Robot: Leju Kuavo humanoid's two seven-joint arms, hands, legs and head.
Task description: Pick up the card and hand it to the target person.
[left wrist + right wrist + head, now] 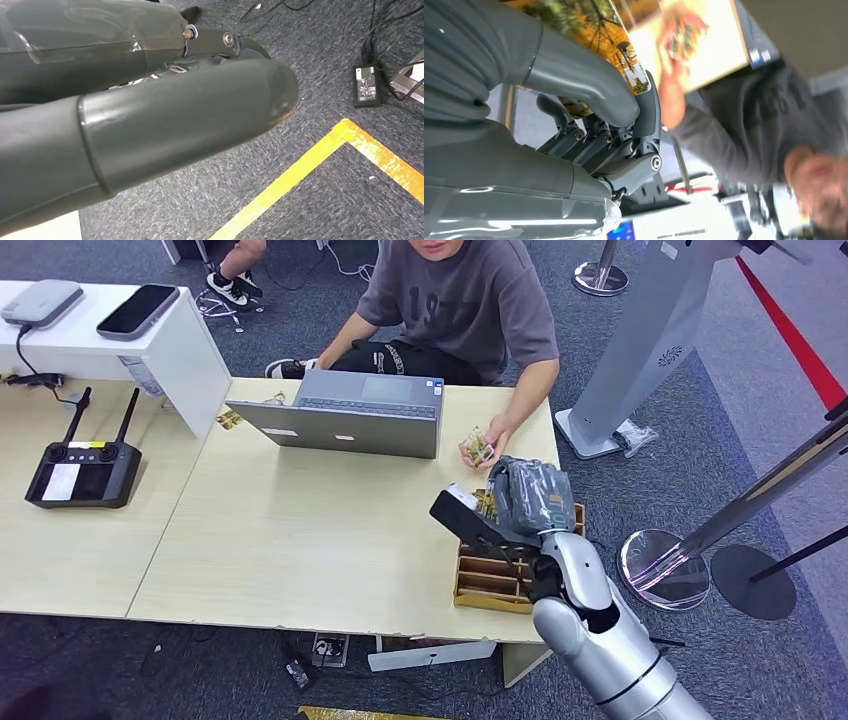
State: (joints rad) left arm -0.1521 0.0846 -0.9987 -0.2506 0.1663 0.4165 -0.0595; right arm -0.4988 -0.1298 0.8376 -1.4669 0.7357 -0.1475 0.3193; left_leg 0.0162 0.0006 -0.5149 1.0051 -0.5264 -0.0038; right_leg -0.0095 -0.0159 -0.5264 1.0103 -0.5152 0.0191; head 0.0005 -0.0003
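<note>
The right hand is raised above the wooden slotted tray at the table's right end, pinching a card printed with yellow autumn trees between its thumb and fingers. The seated person's hand, just beyond it near the open laptop, grips another card. The left hand hangs over grey carpet; it is open and empty.
</note>
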